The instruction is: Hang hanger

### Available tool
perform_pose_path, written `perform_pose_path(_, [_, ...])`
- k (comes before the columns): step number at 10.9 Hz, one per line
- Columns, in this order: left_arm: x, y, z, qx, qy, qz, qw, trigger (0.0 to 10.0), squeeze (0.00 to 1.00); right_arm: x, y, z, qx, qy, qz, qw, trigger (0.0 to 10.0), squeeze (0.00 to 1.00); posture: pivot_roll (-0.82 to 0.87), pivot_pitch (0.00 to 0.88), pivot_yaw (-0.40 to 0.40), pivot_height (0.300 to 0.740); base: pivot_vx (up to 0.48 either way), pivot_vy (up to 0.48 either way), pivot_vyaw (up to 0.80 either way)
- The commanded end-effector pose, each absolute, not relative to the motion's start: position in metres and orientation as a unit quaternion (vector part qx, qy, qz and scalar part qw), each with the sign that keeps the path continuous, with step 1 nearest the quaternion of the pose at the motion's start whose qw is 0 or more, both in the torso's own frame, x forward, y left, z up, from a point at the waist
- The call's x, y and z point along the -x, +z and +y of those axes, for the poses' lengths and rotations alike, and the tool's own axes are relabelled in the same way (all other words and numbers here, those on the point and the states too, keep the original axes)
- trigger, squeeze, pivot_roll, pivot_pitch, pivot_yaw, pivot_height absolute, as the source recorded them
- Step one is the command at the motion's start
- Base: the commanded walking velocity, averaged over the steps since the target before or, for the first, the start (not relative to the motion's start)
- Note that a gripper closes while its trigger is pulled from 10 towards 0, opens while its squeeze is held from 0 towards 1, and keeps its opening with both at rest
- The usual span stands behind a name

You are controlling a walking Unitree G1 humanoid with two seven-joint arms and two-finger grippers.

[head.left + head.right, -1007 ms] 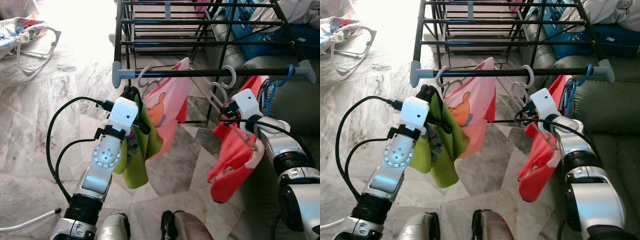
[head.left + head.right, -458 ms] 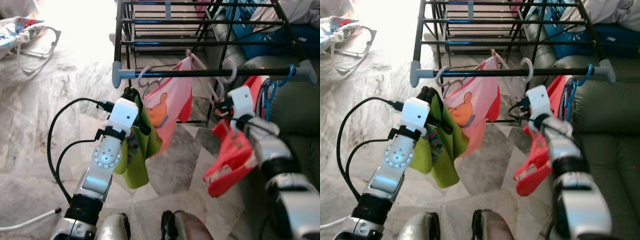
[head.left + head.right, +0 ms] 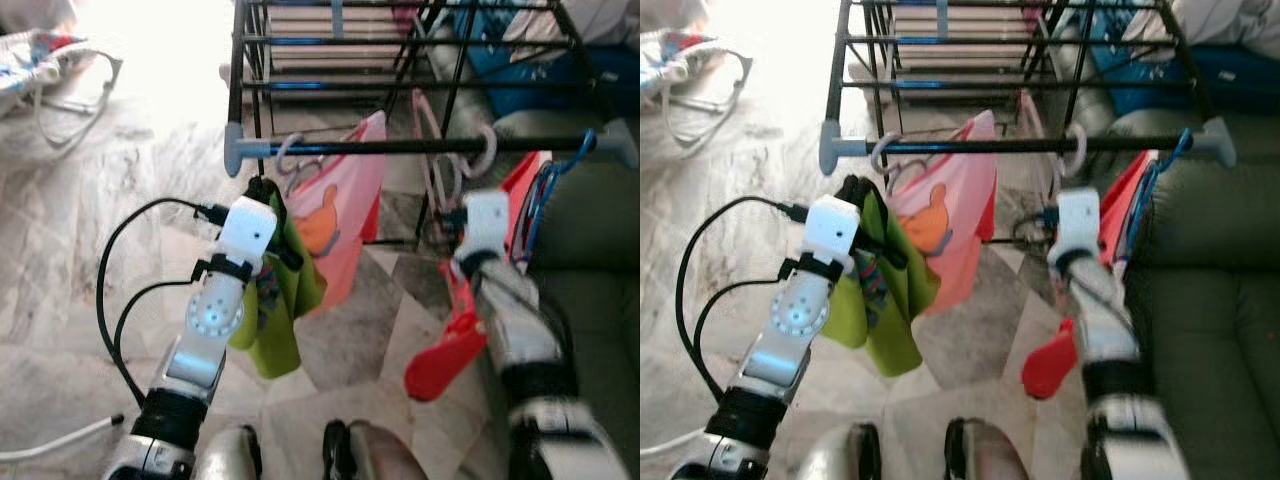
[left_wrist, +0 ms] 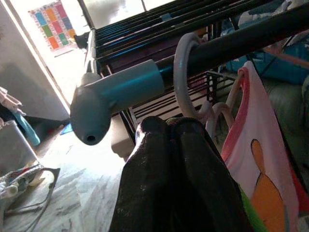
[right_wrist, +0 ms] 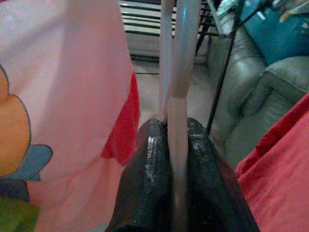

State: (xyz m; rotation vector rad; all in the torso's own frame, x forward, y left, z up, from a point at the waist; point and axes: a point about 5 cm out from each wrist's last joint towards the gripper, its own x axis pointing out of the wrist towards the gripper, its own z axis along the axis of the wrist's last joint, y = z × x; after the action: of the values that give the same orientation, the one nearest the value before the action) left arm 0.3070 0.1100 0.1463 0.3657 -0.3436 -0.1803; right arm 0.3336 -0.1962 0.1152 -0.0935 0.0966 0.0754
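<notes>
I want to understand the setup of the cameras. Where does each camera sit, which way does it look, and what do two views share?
Left eye: on the head, looking down at the rack; both arms and the feet show.
Right eye: beside it, same scene slightly shifted.
Left wrist: on the left arm, looking along its shut fingers up at the rack's bar end.
Right wrist: on the right arm, looking along its fingers, clamped on a pale hanger.
Shared: the pink shirt shows in all views.
</notes>
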Motion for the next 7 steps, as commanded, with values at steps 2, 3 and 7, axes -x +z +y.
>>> perform_pose_path(2, [-0.309, 0.148, 0.107, -0.185, -0.088, -0.171, 0.964, 10.0, 0.0, -0.317, 0.103, -0.203, 0.051, 0.02, 0.073, 0.996, 10.0, 0.0, -0.1, 0.158, -0.04, 0.74, 0.0, 0.0, 0.0])
perform_pose_path(3, [-0.309, 0.148, 0.108, -0.186, -0.088, -0.171, 0.964, 10.0, 0.0, -0.311, 0.099, -0.201, 0.06, 0.024, 0.071, 0.995, 10.0, 0.0, -0.1, 0.159, -0.039, 0.74, 0.0, 0.0, 0.0])
perform_pose_path(7, [-0.308, 0.149, 0.106, -0.187, -0.087, -0.173, 0.963, 10.0, 0.0, -0.306, 0.096, -0.191, 0.054, 0.026, 0.084, 0.995, 10.0, 0.0, -0.1, 0.161, -0.035, 0.74, -0.225, 0.0, 0.0])
